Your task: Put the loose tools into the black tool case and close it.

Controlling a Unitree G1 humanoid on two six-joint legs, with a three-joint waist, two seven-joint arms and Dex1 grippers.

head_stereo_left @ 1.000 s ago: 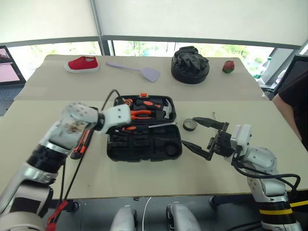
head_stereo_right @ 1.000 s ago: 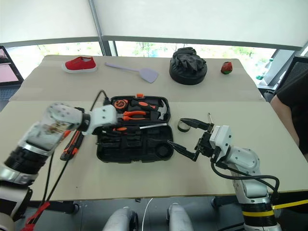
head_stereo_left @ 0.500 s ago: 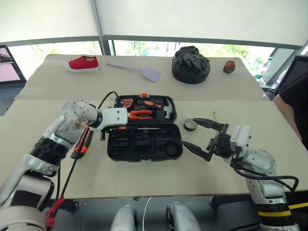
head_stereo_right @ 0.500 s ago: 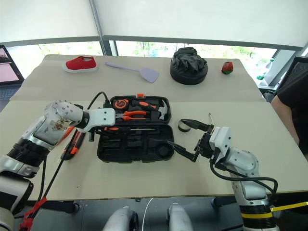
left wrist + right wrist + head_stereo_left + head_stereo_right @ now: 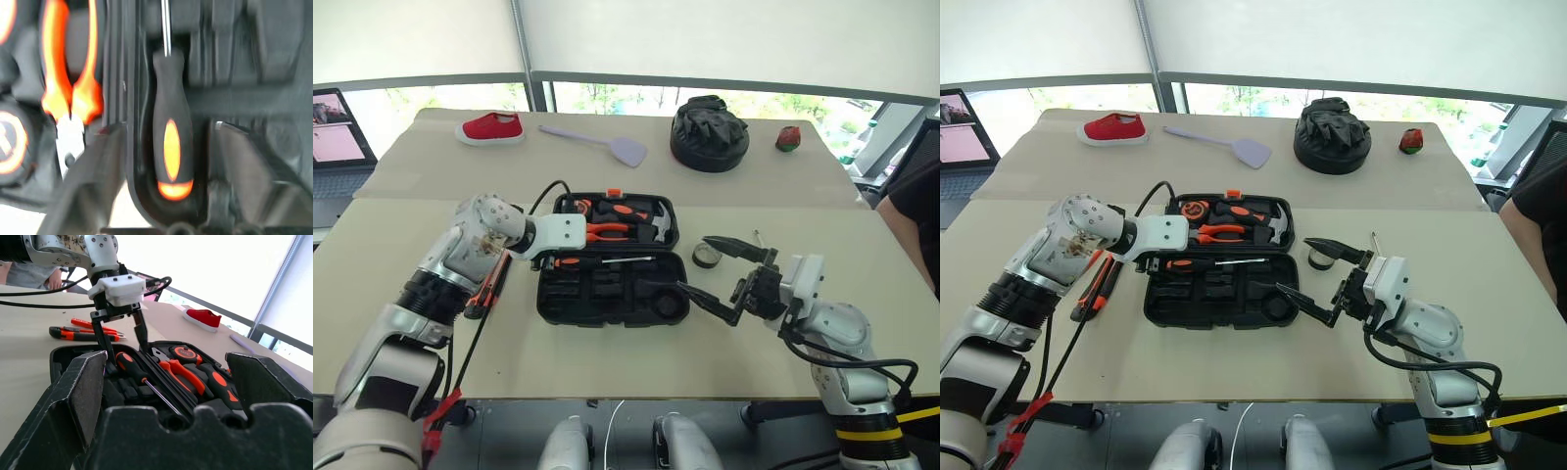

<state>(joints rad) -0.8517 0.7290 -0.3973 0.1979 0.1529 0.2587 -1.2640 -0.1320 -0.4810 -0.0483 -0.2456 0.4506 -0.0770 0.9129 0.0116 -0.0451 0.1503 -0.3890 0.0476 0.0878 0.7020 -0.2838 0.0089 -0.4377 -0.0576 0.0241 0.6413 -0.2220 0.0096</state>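
The black tool case (image 5: pixel 607 304) lies open mid-table, with pliers, a hammer and a tape measure in its far half. A black-and-orange screwdriver (image 5: pixel 599 260) rests in a slot of the near half. My left gripper (image 5: pixel 546 260) stands open, its fingers (image 5: pixel 93 181) on either side of the screwdriver's handle (image 5: pixel 168 147). On the table left of the case lie an orange-and-black utility knife (image 5: pixel 490 281) and a slim orange screwdriver (image 5: pixel 95 325). A small dark tape roll (image 5: pixel 705 257) lies right of the case. Beside the roll, my right gripper (image 5: pixel 695 264) hovers open and empty.
A red shoe (image 5: pixel 489 128), a lilac spatula (image 5: pixel 597 142), a round black bundle (image 5: pixel 709 132) and a small red object (image 5: pixel 789 138) lie along the far table. A laptop (image 5: pixel 337 117) stands far left. A person (image 5: pixel 915 206) is at the right edge. A black cable trails from my left wrist.
My left gripper has opened and let go of the black-and-orange screwdriver, which now lies in the case's slot. The right arm has kept still. The camera shifted slightly.
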